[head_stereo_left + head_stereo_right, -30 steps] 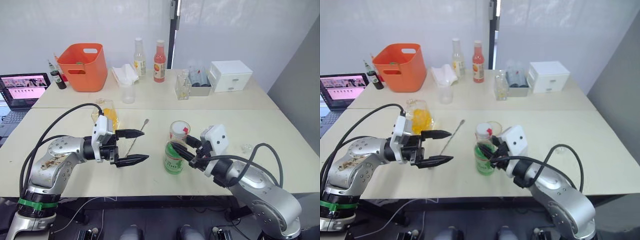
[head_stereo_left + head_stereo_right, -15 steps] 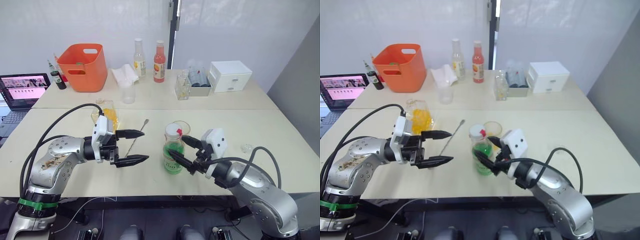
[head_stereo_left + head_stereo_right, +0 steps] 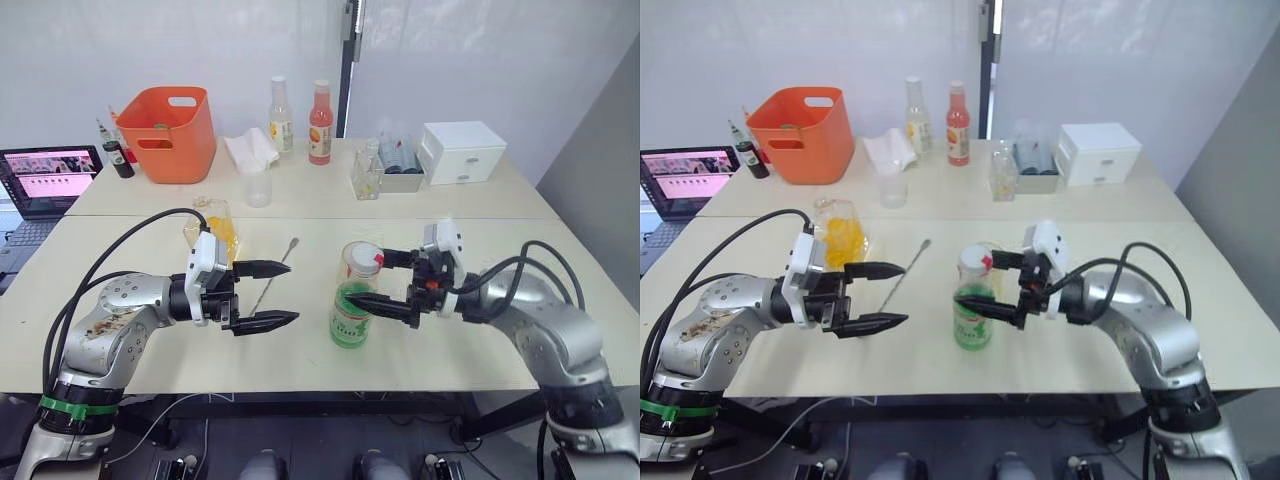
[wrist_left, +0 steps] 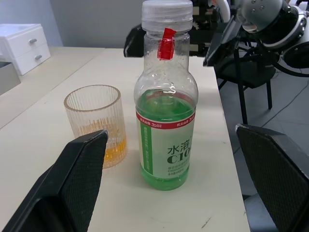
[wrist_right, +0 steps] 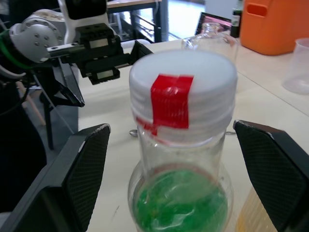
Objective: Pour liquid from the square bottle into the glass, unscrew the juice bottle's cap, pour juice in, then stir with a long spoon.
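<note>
The juice bottle [image 3: 349,305] stands upright near the table's front middle, green liquid filling its lower half. Its white cap [image 3: 362,258] with a red mark is screwed on. My right gripper [image 3: 368,280] is open, its two fingers spread either side of the bottle's top without touching it. The glass [image 4: 95,123] stands just behind the bottle with a little orange liquid in it. My left gripper [image 3: 293,292] hangs open and empty to the left of the bottle. The long spoon [image 3: 275,272] lies on the table beyond it. The square bottle [image 3: 215,225] stands farther back left.
An orange basket [image 3: 165,135], a laptop [image 3: 45,180], a plastic cup [image 3: 256,185], a pale yellow bottle [image 3: 279,115], a red-orange bottle [image 3: 320,108], a small clear bottle [image 3: 365,175] and a white drawer box [image 3: 460,150] line the far half of the table.
My right gripper has opened and let go of the juice bottle, and has turned in place. The left arm has not moved.
</note>
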{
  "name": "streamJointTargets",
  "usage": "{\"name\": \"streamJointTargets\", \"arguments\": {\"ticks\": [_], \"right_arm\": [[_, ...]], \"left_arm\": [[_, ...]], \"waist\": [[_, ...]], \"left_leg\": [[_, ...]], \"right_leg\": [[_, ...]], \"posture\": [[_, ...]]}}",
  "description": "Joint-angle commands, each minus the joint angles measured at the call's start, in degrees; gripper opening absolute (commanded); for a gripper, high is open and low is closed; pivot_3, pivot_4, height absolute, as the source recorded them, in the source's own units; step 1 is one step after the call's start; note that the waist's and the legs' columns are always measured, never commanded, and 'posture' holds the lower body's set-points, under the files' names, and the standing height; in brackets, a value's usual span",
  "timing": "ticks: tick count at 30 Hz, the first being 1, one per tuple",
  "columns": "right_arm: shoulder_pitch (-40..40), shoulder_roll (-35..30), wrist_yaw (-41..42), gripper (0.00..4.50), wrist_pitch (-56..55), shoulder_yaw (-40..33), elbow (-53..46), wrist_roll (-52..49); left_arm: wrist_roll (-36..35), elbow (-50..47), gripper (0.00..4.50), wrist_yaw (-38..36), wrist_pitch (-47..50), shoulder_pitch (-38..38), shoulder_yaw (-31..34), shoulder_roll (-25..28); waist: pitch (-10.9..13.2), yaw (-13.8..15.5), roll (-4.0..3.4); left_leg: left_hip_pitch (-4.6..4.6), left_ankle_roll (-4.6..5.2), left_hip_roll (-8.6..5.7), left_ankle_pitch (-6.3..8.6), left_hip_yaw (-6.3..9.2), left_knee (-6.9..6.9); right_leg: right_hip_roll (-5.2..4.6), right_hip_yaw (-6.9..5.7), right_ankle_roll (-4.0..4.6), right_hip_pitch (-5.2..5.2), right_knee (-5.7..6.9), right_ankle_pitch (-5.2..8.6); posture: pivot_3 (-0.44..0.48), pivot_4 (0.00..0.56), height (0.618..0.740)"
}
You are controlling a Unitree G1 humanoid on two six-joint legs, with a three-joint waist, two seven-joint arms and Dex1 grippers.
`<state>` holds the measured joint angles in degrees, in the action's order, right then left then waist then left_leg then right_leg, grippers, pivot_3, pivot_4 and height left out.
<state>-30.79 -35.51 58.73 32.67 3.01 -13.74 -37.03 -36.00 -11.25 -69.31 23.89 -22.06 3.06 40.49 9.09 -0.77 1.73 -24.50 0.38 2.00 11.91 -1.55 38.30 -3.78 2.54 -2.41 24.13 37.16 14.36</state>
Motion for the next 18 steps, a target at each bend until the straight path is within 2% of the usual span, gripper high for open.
{"name": "streamJointTargets", "arguments": {"ticks": [1, 2, 9, 13, 18], "right_arm": [[-2.95, 0.2, 4.89, 4.32, -3.5, 0.07, 4.83, 1.06], [-3.48, 0.31, 5.66, 3.78, -3.79, -0.07, 5.76, 1.08], [-4.11, 1.17, 8.39, 1.5, -4.57, -0.03, 7.27, 1.62], [-3.47, 1.74, 7.58, 1.42, -3.76, -0.69, 5.16, 0.67], [-1.71, 2.43, 3.68, 1.42, -1.25, -1.02, -2.0, -0.61]], "left_arm": [[-0.58, -2.04, 4.5, 0.21, -0.45, 0.38, 1.32, 0.5], [-0.68, -2.39, 4.5, 0.36, -0.29, 0.7, 1.47, 0.61], [-1.05, -3.34, 4.5, 0.88, 0.21, 1.71, 2.09, 1.26], [-1.05, -3.31, 4.5, 0.99, 0.28, 1.74, 2.17, 1.54], [-0.89, -3.1, 4.5, 1.21, 0.11, 1.39, 1.98, 1.43]], "waist": [[0.0, 0.02, 0.0], [0.0, 0.1, 0.0], [0.0, 0.16, 0.0], [0.0, 0.08, 0.0], [0.0, 0.09, 0.0]], "left_leg": [[-0.01, 0.0, -0.01, 0.0, 0.0, 0.0], [-0.02, 0.0, -0.03, 0.0, -0.01, 0.0], [-0.04, 0.0, -0.04, 0.0, 0.0, 0.01], [-0.04, 0.0, -0.04, 0.0, 0.0, 0.01], [-0.08, 0.0, -0.03, 0.0, 0.01, 0.0]], "right_leg": [[-0.01, 0.0, 0.0, 0.0, 0.0, 0.0], [-0.03, 0.0, 0.0, 0.0, 0.0, 0.0], [-0.06, -0.01, 0.0, 0.02, 0.02, 0.0], [-0.06, -0.01, 0.0, 0.03, 0.02, 0.0], [-0.05, -0.01, 0.0, 0.08, 0.03, 0.0]], "posture": [[0.0, 0.15, 0.715], [0.0, 0.15, 0.715], [0.0, 0.15, 0.715], [0.0, 0.15, 0.715], [0.0, 0.15, 0.715]]}}
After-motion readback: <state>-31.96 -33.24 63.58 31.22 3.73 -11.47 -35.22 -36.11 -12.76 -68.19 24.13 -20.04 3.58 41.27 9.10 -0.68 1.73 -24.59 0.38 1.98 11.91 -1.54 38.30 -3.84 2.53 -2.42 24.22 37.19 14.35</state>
